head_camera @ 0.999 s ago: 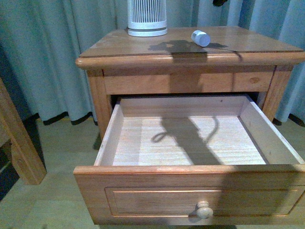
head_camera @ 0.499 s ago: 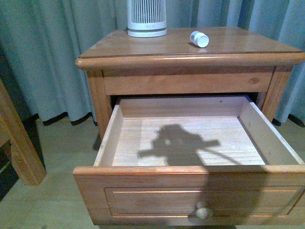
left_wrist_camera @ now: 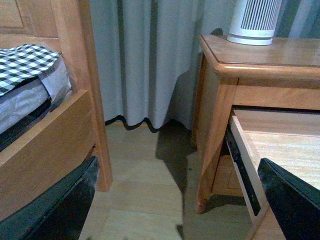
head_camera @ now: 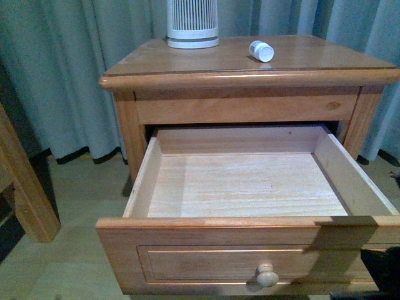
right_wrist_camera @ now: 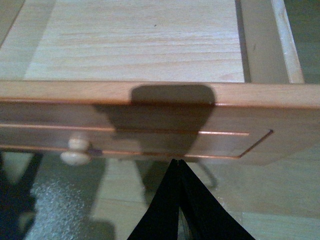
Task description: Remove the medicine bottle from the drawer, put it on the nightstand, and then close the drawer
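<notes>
Two of the task's three steps look finished. The medicine bottle (head_camera: 262, 50) lies on its side on the nightstand (head_camera: 187, 62), nearer the front edge of the top and about midway along it. The ribbed cylinder (head_camera: 192, 24) stands further left on the same top, apart from it. The drawer (head_camera: 244, 234) is pulled well out and its pale wooden bottom is bare.

What has changed in the last second is the right arm's place. Its shadow lay first across the nightstand's top beside the bottle, then across the inside of the drawer. Now it falls only on the right part of the drawer's front panel. The right gripper (right_wrist_camera: 177, 167) has come down in front of that panel, below its top rim and off to the side of the knob (right_wrist_camera: 75, 150), with its jaws pressed together on nothing. The bottle has kept its spot through the withdrawal, so the release appears to have held.

The left gripper (left_wrist_camera: 178, 172) hangs off the nightstand's left side, above the floor (left_wrist_camera: 145, 200) between it and the bed frame (left_wrist_camera: 75, 125), jaws spread wide and empty.

Only the closing seems to remain: a push on the front panel, square enough that the drawer does not skew in its opening.
</notes>
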Available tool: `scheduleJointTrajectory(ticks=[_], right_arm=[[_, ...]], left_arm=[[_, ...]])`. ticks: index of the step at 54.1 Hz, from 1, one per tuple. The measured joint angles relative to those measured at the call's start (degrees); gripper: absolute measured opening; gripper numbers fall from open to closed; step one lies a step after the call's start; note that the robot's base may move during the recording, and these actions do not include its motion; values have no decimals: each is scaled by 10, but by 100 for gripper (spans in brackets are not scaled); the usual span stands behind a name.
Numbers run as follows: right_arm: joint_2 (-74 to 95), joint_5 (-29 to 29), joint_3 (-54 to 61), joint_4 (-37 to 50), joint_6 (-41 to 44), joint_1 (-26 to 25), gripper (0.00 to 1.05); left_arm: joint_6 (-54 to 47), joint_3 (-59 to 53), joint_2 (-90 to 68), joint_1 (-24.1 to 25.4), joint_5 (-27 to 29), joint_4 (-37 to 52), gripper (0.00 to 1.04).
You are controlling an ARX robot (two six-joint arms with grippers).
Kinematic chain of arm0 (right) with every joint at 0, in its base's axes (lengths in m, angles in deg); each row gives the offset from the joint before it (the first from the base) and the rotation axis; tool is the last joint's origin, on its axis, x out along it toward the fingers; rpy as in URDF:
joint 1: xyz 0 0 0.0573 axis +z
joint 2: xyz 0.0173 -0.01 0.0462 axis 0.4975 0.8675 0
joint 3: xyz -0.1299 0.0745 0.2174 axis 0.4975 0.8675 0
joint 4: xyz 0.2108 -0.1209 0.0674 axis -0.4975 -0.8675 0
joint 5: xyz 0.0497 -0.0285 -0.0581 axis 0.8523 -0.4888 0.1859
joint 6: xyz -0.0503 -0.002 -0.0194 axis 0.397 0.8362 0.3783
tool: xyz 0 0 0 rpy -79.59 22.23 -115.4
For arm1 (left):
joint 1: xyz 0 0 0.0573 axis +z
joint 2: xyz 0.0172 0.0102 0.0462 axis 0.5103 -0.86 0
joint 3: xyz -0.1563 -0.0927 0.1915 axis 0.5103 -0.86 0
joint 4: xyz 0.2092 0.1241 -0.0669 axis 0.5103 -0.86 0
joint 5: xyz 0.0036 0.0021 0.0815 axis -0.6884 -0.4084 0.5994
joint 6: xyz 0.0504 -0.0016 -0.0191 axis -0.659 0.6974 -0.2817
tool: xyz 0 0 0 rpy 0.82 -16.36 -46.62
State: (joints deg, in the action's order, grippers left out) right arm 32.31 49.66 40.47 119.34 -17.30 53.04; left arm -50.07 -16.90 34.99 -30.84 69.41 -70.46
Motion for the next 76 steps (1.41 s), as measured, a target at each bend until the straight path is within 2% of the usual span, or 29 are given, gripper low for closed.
scheduleJointTrajectory(ticks=[8,27,39,65,76], right_arm=[[122,21,-55,76,40,-24,3],[291,34,-264,90,127,-80,3],[370,36,-380,67,163,-113,3],[429,68,-482,79,226,-134,3],[439,74,-513,49,230,-151,3]], left_arm=[[0,0,0,0,0,0,98],[0,0,0,0,0,0,98],[0,0,0,0,0,0,98],[0,0,0,0,0,0,98],[0,0,0,0,0,0,98]])
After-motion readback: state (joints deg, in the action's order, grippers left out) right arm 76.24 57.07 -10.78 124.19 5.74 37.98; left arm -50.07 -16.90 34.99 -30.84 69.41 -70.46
